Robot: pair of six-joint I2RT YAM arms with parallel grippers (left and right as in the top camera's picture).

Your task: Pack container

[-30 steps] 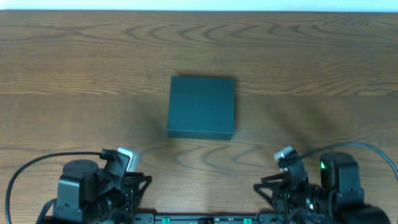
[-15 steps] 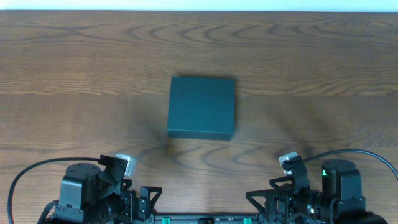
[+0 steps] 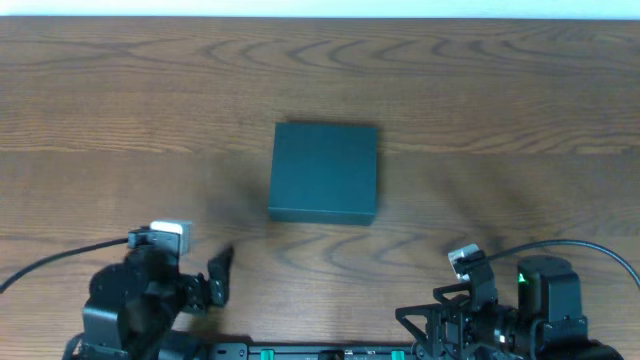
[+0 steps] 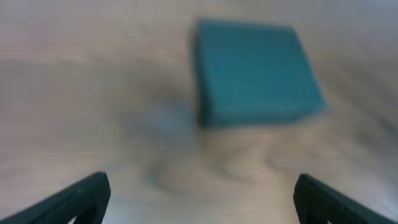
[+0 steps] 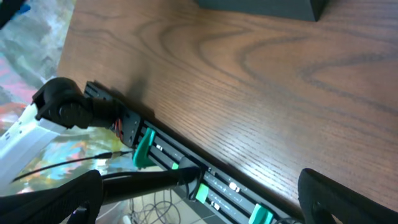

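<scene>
The container (image 3: 324, 172) is a dark teal box lying near the middle of the wooden table, its lid down. It shows blurred in the left wrist view (image 4: 255, 71), ahead and slightly right of my left gripper (image 4: 202, 199). That gripper is open, with only bare wood between its wide-set fingers. In the overhead view the left gripper (image 3: 210, 285) hovers near the front left, well short of the box. My right gripper (image 5: 202, 199) is open and empty over the table's front edge. Only the container's near edge (image 5: 261, 7) shows at the top of the right wrist view.
A black mounting rail with green clips (image 5: 186, 168) runs along the table's front edge, with cables hanging below it. The right arm's base (image 3: 545, 290) sits at the front right. Bare wooden tabletop (image 3: 480, 90) surrounds the box.
Both grippers have gone from partly closed to wide open. The left arm has swung leftward and out from the front edge. The right arm drew back a little, then stayed still.
</scene>
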